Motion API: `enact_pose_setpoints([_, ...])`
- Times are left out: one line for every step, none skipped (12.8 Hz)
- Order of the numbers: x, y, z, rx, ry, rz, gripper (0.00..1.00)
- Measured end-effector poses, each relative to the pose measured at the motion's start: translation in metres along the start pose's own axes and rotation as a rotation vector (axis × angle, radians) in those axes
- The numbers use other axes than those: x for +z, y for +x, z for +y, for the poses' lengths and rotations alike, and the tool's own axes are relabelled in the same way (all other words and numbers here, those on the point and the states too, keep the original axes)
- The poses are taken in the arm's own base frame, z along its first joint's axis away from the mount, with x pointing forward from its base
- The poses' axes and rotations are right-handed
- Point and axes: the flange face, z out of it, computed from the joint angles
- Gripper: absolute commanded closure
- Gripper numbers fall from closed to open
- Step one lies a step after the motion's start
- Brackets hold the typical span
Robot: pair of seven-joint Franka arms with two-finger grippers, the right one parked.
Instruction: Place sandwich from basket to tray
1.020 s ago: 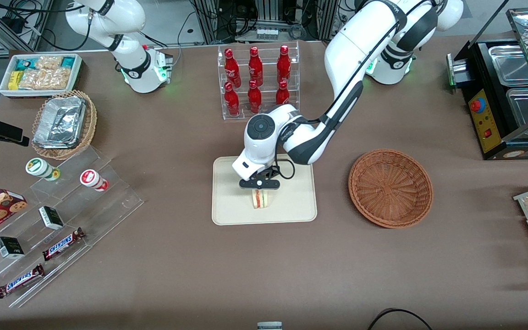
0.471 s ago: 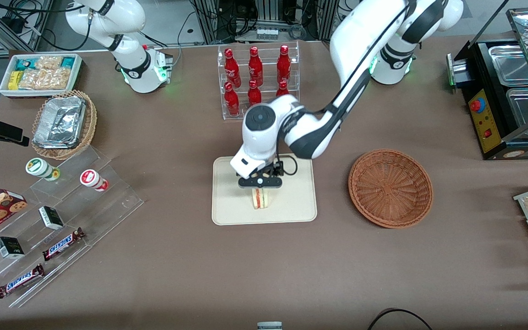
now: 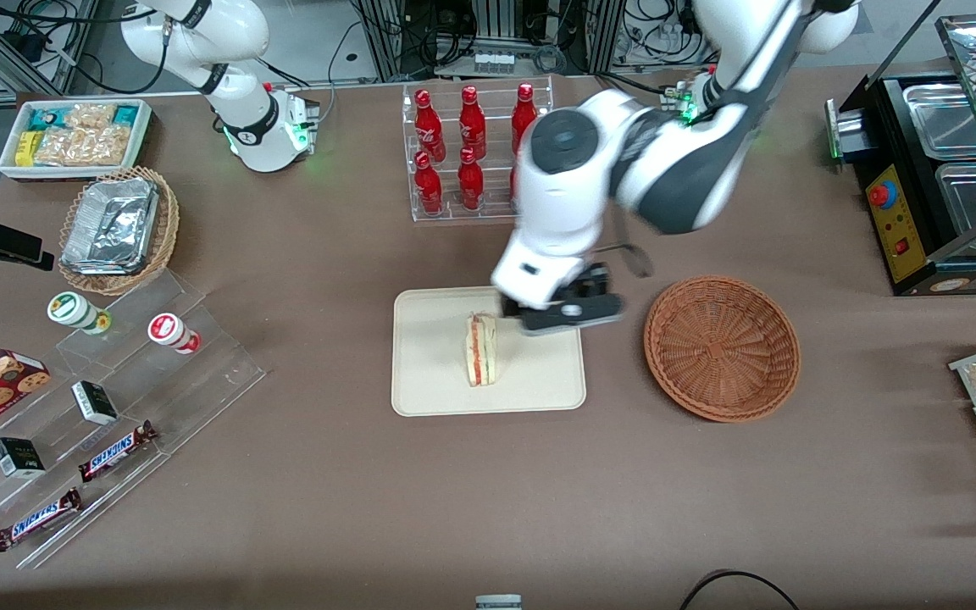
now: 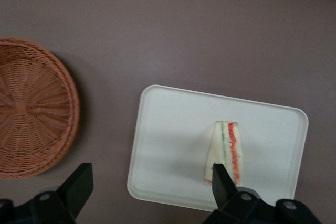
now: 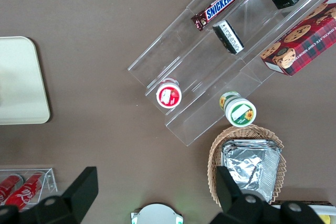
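The sandwich's resting place, the tray [image 3: 429, 381], lies on the table beside the basket [image 3: 722, 347]. The gripper [image 3: 568, 315] hangs over the tray's edge nearest the basket, fingers spread wide, holding nothing. The sandwich [image 3: 481, 349] stands on the tray's middle.

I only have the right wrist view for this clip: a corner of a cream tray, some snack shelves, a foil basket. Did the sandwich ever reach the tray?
Observer: Yes. The sandwich lies on the tray, filling edge up.
Operator: Is the arm holding it?
Observer: No. The gripper is open and empty, raised above the tray's edge nearest the basket.
Operator: Anything left in the basket?
Observer: Nothing; the left wrist view shows only bare wicker in the basket.
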Motion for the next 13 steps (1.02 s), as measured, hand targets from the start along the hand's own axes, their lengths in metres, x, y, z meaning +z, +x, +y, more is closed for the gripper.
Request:
enact_pose_setpoints([-0.012,0.012,-0.021,-0.010,0.016,-0.001,0.00])
enact_pose_setpoints([-0.022,0.022,-0.039,-0.010,0.025,0.000,0.00])
enact_pose_setpoints([-0.031,0.030,-0.054,-0.009,0.031,0.002,0.00])
enact_pose_setpoints([-0.039,0.037,-0.067,-0.007,0.037,0.003,0.00])
enact_pose_setpoints([-0.045,0.042,-0.080,0.001,0.041,-0.006,0.00])
enact_pose_setpoints([-0.051,0.046,-0.092,0.014,0.041,-0.022,0.00])
enact_pose_setpoints([-0.055,0.050,-0.104,0.029,0.047,-0.036,0.00])
enact_pose_setpoints([-0.060,0.055,-0.119,0.050,0.054,-0.048,0.00])
enact_pose_setpoints([-0.066,0.063,-0.140,0.075,0.053,-0.063,0.00])
enact_pose_setpoints([-0.072,0.069,-0.163,0.104,0.041,-0.083,0.00])
enact_pose_setpoints([-0.077,0.075,-0.189,0.138,0.030,-0.100,0.00])
enact_pose_setpoints([-0.080,0.079,-0.214,0.171,0.026,-0.106,0.00])
enact_pose_setpoints([-0.084,0.079,-0.236,0.200,0.027,-0.110,0.00])
